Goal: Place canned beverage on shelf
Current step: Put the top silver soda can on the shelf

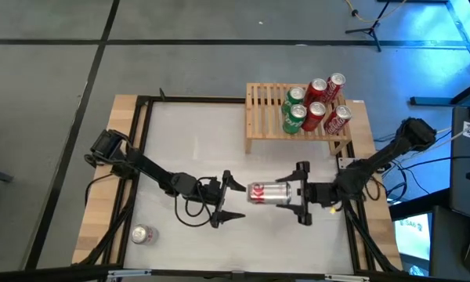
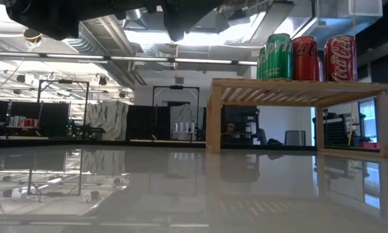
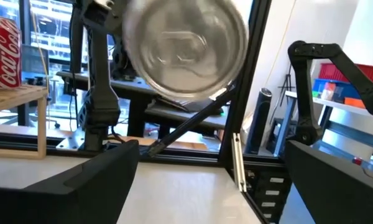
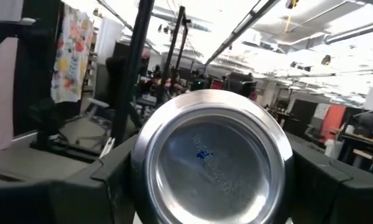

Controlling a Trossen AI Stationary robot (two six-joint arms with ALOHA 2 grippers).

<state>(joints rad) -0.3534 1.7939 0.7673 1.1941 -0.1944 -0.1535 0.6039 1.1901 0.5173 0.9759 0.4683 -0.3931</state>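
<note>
A red-and-silver can [image 1: 266, 193] hangs on its side above the middle of the table, with my right gripper [image 1: 286, 193] shut on it. Its round end [image 4: 212, 155] fills the right wrist view. My left gripper [image 1: 240, 200] stands open just left of the can's other end [image 3: 185, 46], its fingers apart from the can. The wooden slatted shelf [image 1: 266, 117] stands at the far right of the table on its legs [image 2: 213, 116]. Several green and red cans [image 1: 313, 106] stand upright on it. My right gripper pinches the can between its two fingers [image 4: 105, 180], on opposite sides of the wall [image 4: 142, 165] at the end toward the table's right edge. The fingers come level from the right and lie along the can. The can is level and clear of the table.
One more can [image 1: 144, 234] stands upright near the table's front left corner. The left third of the shelf top [image 2: 246, 82] holds no cans. A black frame [image 1: 141, 157] runs around the table.
</note>
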